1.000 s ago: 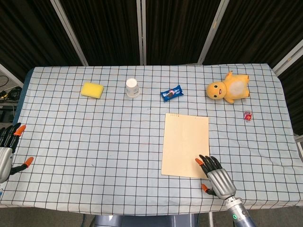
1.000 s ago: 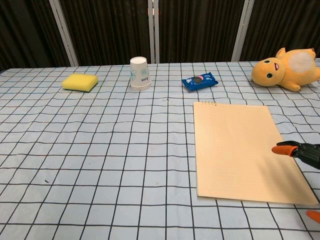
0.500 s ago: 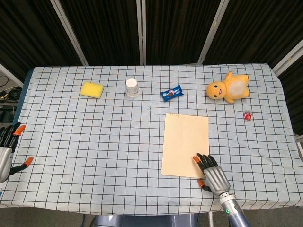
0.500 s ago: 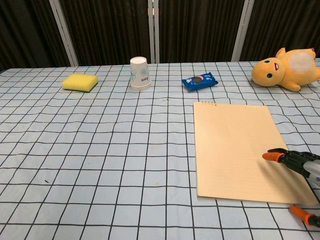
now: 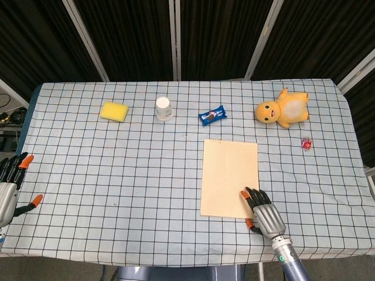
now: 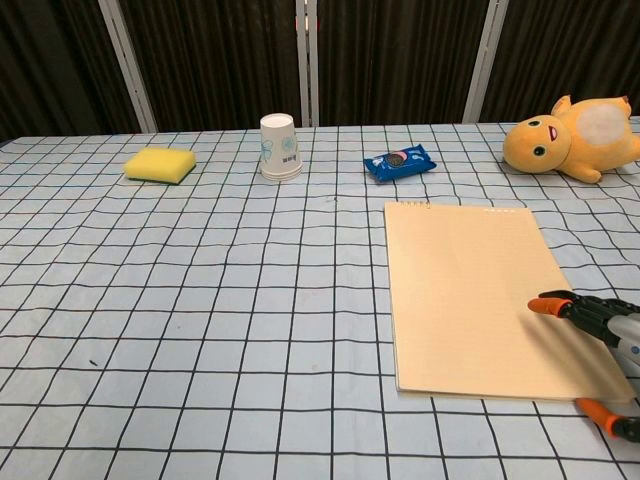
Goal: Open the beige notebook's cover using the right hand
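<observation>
The beige notebook (image 5: 229, 177) (image 6: 478, 290) lies closed and flat on the checked tablecloth, right of centre, its binding at the far edge. My right hand (image 5: 263, 214) (image 6: 602, 330) lies at its near right corner, palm down, fingers stretched over the cover's corner and the thumb off the near edge. It holds nothing. At the table's left edge my left hand (image 5: 9, 188) hovers with fingers apart, empty; the chest view does not show it.
Along the far side lie a yellow sponge (image 5: 114, 111), an upturned paper cup (image 5: 164, 108), a blue snack packet (image 5: 212, 115) and a yellow plush toy (image 5: 282, 109). A small pink item (image 5: 306, 143) lies right of the notebook.
My right hand has crept left and forward onto the notebook's near right corner. The notebook has shifted slightly to the left. The left hand has stayed put.
</observation>
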Robot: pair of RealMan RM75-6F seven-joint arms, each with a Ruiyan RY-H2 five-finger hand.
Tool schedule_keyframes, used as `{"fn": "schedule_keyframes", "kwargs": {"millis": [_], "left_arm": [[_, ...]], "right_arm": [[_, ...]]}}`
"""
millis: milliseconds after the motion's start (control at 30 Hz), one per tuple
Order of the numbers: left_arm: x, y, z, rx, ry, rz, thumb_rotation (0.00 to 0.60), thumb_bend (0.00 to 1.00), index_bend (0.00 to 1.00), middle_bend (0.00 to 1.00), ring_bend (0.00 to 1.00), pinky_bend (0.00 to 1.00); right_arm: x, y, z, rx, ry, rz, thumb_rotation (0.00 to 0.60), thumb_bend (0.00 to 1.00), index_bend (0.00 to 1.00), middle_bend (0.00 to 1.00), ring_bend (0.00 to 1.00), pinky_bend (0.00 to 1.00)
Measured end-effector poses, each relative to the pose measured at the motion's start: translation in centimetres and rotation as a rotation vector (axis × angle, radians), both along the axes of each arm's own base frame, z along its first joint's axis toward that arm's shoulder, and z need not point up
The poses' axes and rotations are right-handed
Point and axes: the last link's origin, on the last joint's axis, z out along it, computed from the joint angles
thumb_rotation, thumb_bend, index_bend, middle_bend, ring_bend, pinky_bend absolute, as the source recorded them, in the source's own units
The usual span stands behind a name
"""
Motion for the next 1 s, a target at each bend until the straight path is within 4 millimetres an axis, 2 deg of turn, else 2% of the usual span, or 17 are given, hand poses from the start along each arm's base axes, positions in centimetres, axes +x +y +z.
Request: {"fn": "schedule_keyframes", "kwargs": {"millis": [67,233,433,633,767,867,933,1000], "left_arm": [[0.0,0.0,0.0,0.000,-0.002,0.000,0.600,0.24,0.00,0.00,0.00,0.00],[0.0,0.0,0.0,-0.001,-0.008,0.000,0.600,0.24,0.00,0.00,0.00,0.00],[0.2,0.0,0.1,0.006,-0.023,-0.008,0.600,0.24,0.00,0.00,0.00,0.00],[0.2,0.0,0.3,0.017,-0.042,-0.020,0.600,0.24,0.00,0.00,0.00,0.00],[0.2,0.0,0.3,0.018,-0.045,-0.021,0.600,0.24,0.00,0.00,0.00,0.00],[0.2,0.0,0.4,0.018,-0.048,-0.020,0.600,0.24,0.00,0.00,0.00,0.00],[0.3,0.0,0.4,0.018,-0.050,-0.020,0.600,0.24,0.00,0.00,0.00,0.00],[0.3,0.0,0.5,0.020,-0.054,-0.020,0.600,0.24,0.00,0.00,0.00,0.00]], "right_arm": [[-0.1,-0.1,-0.1,0.001,0.006,-0.005,0.600,0.39,0.00,0.00,0.00,0.00],[-0.3,-0.6,-0.4,-0.003,0.012,-0.011,0.600,0.52,0.00,0.00,0.00,0.00],[-0.1,-1.7,-1.2,-0.020,0.002,-0.014,0.600,0.64,0.07,0.00,0.00,0.00],[1.2,-3.5,-0.9,-0.091,-0.056,0.010,0.600,0.66,0.08,0.00,0.00,0.00],[2.8,-4.3,-0.3,-0.111,-0.119,0.018,0.600,0.64,0.08,0.00,0.00,0.00],[3.9,-5.1,0.4,-0.123,-0.141,0.026,0.600,0.66,0.13,0.01,0.00,0.00],[4.1,-5.5,0.6,-0.132,-0.127,0.030,0.600,0.68,0.21,0.06,0.01,0.04],[4.2,-6.1,0.8,-0.146,-0.108,0.028,0.600,0.72,0.36,0.24,0.13,0.19]]}}
